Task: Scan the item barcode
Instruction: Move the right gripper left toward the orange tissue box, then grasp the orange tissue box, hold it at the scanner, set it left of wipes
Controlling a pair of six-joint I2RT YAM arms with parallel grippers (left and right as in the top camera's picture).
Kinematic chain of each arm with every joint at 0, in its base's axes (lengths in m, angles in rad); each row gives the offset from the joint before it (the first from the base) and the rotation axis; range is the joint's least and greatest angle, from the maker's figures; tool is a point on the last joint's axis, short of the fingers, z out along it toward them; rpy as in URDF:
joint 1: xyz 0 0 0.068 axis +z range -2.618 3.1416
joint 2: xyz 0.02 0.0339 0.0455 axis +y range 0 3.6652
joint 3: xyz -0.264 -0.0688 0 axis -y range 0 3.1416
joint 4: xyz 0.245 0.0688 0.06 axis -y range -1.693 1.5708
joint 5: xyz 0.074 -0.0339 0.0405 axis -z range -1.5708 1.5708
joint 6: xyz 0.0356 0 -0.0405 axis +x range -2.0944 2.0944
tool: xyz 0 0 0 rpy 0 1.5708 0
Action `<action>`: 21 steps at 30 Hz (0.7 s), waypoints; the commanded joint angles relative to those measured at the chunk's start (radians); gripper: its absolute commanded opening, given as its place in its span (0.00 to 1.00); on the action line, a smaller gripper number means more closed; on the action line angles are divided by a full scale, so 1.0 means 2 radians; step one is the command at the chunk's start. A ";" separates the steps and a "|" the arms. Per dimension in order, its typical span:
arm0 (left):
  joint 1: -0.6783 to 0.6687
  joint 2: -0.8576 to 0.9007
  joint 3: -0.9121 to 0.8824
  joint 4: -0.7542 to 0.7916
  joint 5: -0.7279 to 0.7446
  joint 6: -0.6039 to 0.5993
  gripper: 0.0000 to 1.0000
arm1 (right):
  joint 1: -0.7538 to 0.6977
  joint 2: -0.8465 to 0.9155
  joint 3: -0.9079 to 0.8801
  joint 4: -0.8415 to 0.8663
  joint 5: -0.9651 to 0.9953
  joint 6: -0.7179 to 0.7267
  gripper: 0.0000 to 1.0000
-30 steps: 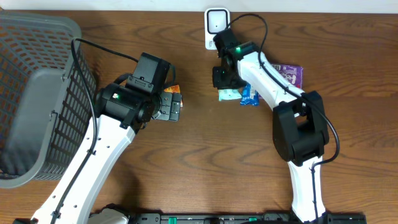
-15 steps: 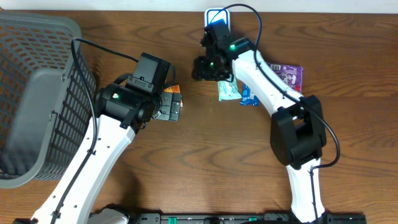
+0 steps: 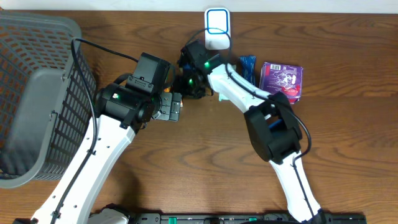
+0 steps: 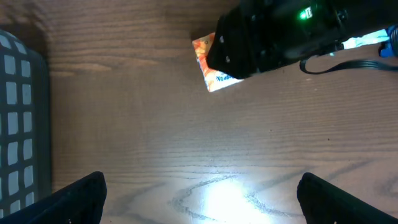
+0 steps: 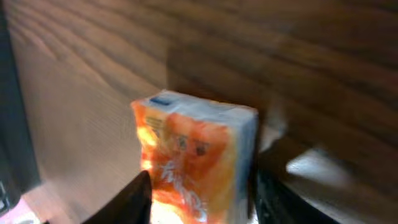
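Orange pack (image 5: pixel 193 149) lies on the counter (image 4: pixel 124 137), between the two arms, near the scanner (image 3: pixel 216 25). Right claw (image 5: pixel 202 196) straddles it, a finger at each side; pinching or not, cannot tell. Left claw (image 4: pixel 211 202) spread wide, empty, over bare wood.

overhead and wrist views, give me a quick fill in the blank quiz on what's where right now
1. The packet between the fingers of the right gripper is mostly ____ in colour.
2. The grey basket stands beside the ____ arm.
3. The left gripper is wide ____, with nothing between its fingers.
4. Just right of the blue packet lies a ____ one.
Missing words: orange; left; open; purple
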 commanded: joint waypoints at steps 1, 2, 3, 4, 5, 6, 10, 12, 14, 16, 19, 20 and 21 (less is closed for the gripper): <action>0.000 0.002 -0.001 -0.001 -0.005 -0.007 0.98 | 0.001 0.009 -0.003 -0.007 -0.005 0.010 0.36; 0.000 0.002 -0.001 -0.001 -0.005 -0.007 0.98 | 0.001 0.009 -0.003 -0.008 -0.005 0.010 0.29; 0.000 0.002 -0.001 -0.001 -0.005 -0.007 0.98 | 0.001 0.009 -0.003 -0.009 -0.008 0.006 0.18; 0.000 0.002 -0.001 -0.001 -0.005 -0.007 0.98 | 0.001 0.009 -0.003 -0.010 -0.017 0.002 0.07; 0.000 0.002 -0.001 -0.001 -0.005 -0.007 0.98 | -0.001 0.009 -0.003 -0.010 -0.027 -0.001 0.01; 0.000 0.002 -0.001 -0.001 -0.005 -0.007 0.98 | -0.005 0.009 -0.003 -0.010 -0.048 -0.002 0.01; 0.000 0.002 -0.001 -0.001 -0.005 -0.007 0.98 | -0.037 0.009 -0.003 -0.011 -0.145 -0.011 0.01; 0.000 0.002 -0.001 -0.001 -0.005 -0.007 0.98 | -0.061 0.009 -0.003 -0.012 -0.217 -0.039 0.01; 0.000 0.002 -0.001 -0.001 -0.005 -0.007 0.98 | -0.085 0.009 -0.003 -0.021 -0.281 -0.076 0.01; 0.000 0.002 -0.001 -0.001 -0.005 -0.007 0.98 | -0.102 0.009 -0.003 -0.032 -0.333 -0.114 0.01; 0.000 0.002 -0.001 -0.001 -0.005 -0.007 0.98 | -0.124 0.009 -0.003 -0.058 -0.387 -0.165 0.01; 0.000 0.002 -0.001 -0.001 -0.005 -0.007 0.98 | -0.130 0.009 -0.003 -0.070 -0.397 -0.182 0.01; 0.000 0.002 -0.001 -0.001 -0.005 -0.007 0.98 | -0.136 0.009 -0.003 -0.081 -0.399 -0.192 0.01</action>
